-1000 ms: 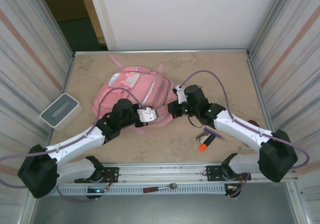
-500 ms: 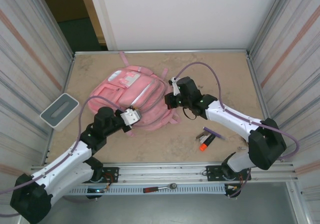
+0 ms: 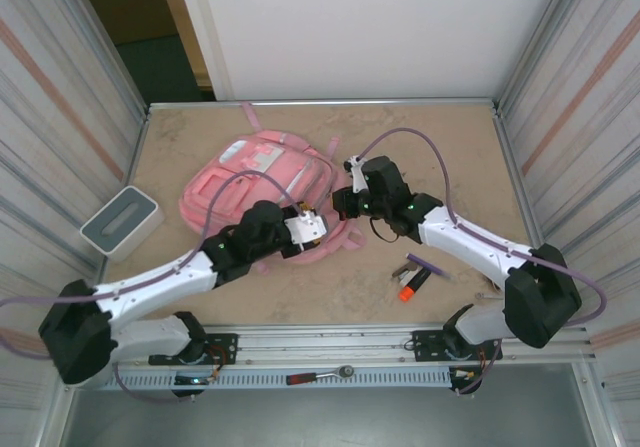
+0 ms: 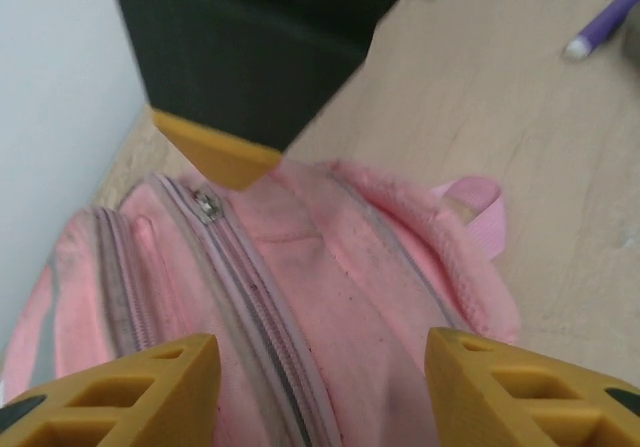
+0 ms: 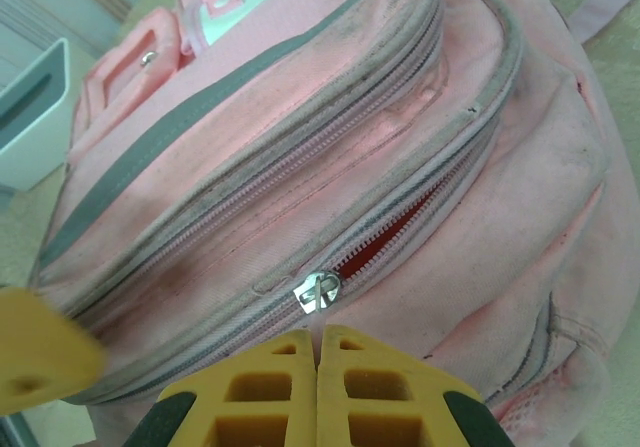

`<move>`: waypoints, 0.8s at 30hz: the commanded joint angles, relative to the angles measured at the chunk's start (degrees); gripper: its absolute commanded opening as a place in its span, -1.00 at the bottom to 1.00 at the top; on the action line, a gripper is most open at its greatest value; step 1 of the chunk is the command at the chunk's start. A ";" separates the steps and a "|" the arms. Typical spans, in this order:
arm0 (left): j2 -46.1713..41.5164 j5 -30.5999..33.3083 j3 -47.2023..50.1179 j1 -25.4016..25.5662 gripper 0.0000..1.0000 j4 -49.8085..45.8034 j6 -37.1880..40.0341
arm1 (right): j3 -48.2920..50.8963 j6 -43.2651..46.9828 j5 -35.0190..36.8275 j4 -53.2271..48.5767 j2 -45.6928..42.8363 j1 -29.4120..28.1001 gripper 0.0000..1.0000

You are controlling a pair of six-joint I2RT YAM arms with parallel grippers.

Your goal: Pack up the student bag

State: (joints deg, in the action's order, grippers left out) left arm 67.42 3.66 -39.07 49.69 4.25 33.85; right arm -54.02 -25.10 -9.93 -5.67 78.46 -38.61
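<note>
Student bag [image 3: 262, 172] lies flat, left of centre on a beige table [image 3: 440, 137] fenced by ribbed metal walls [image 3: 60, 117]. A grey box [image 3: 121, 221] sits at the table's left edge, and pens [image 3: 415, 277] lie near the right arm. The left gripper [image 4: 320, 367] hangs over the bag with its fingers apart, while the right gripper [image 5: 318, 342] is pressed together on the tab of a zip pull [image 5: 318, 292].

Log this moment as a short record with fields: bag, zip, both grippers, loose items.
bag: large pink fabric backpack, lying flat, front side up
zip: partly open, red lining showing; silver pull at the gap's end
left gripper: open, fingers spread above a zip line of the bag
right gripper: shut, tips pinching the pull's tab
loose items: grey-white box left of the bag; black-and-orange marker and purple pen to its right
</note>
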 commanded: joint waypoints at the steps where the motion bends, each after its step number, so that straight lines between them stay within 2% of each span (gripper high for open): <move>1: 3.21 6.24 -2.82 0.27 0.08 2.14 1.46 | 0.60 -1.60 -1.12 3.91 -4.09 0.06 -1.00; 4: 5.70 9.07 -2.83 0.23 0.03 5.50 2.69 | 1.65 -1.94 -1.22 4.50 -4.88 0.03 -1.00; 6: 6.91 9.44 -3.07 -0.01 -0.09 5.94 2.98 | 2.37 -1.97 -1.38 4.87 -5.22 0.02 -1.00; 8: 7.59 8.85 -3.04 -0.37 -0.30 5.94 2.98 | 2.90 -1.85 -1.24 4.88 -5.33 -0.01 -1.00; 11: 6.94 6.87 -1.94 -1.53 -0.74 6.03 2.76 | 3.63 -0.89 -0.26 4.07 -5.88 0.20 -1.00; 14: 3.57 0.04 0.34 -3.39 -0.97 6.24 3.19 | 4.33 0.68 1.98 2.16 -6.53 0.37 -1.00; 19: -5.58 -21.57 6.78 -8.36 -1.00 11.00 4.21 | 6.30 1.77 5.04 0.34 -7.50 -0.06 -1.00; 24: -12.87 -29.81 12.88 -16.88 -1.00 15.57 0.28 | 7.44 1.92 9.85 -1.94 -8.18 0.13 -1.00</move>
State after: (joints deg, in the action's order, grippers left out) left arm 58.98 -17.02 -28.05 36.51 13.15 35.92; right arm -47.48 -24.77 -6.81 -4.97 71.94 -39.09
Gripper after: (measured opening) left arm 0.090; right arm 0.042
